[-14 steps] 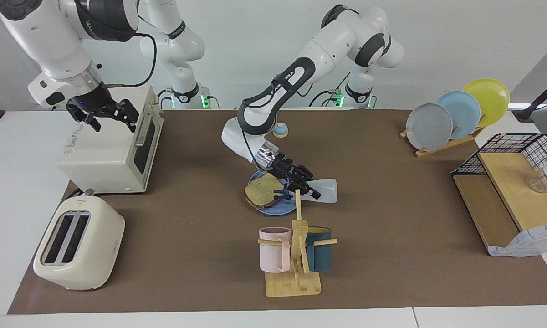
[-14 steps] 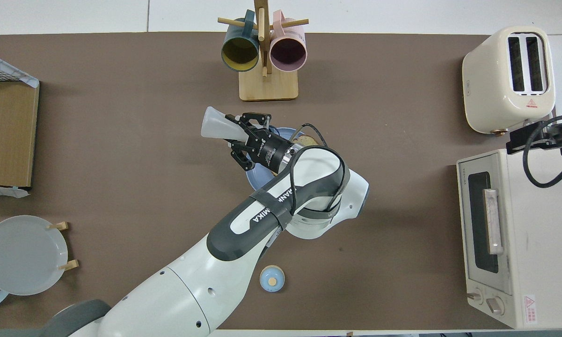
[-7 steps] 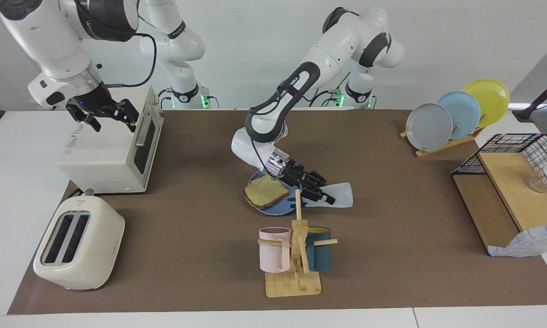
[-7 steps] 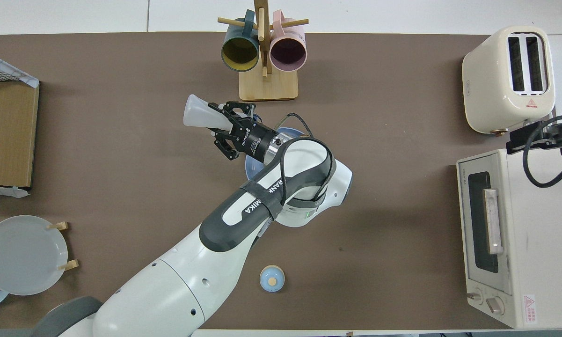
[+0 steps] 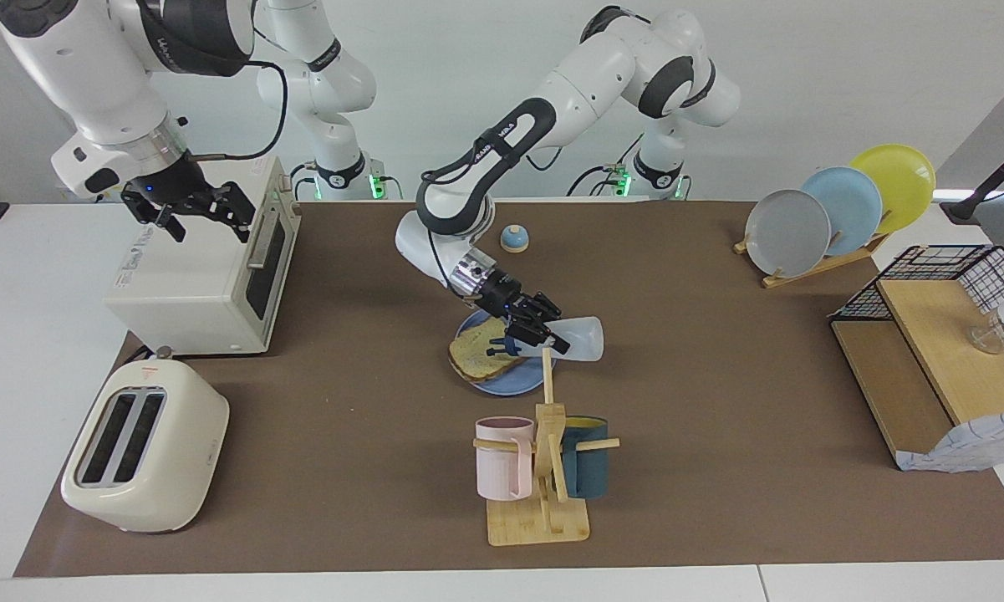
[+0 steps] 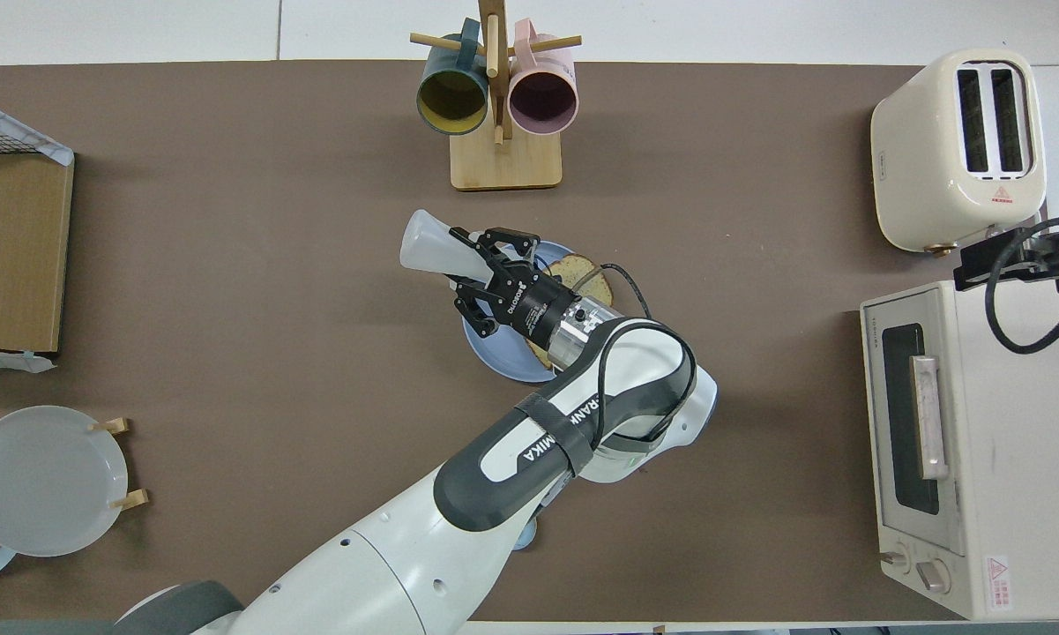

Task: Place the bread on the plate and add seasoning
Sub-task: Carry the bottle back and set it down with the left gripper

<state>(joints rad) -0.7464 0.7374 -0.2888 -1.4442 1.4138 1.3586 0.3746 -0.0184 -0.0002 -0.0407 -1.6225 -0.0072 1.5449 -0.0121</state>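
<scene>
The right gripper (image 5: pixel 206 219), fingers spread and empty, waits above the oven (image 5: pixel 201 276). At mid-table the bread (image 5: pixel 478 357) lies on the plate (image 5: pixel 510 385). Over the plate's edge, the left gripper (image 5: pixel 540 333) pinches the seasoning (image 5: pixel 579 338), which is tipped on its side.
</scene>
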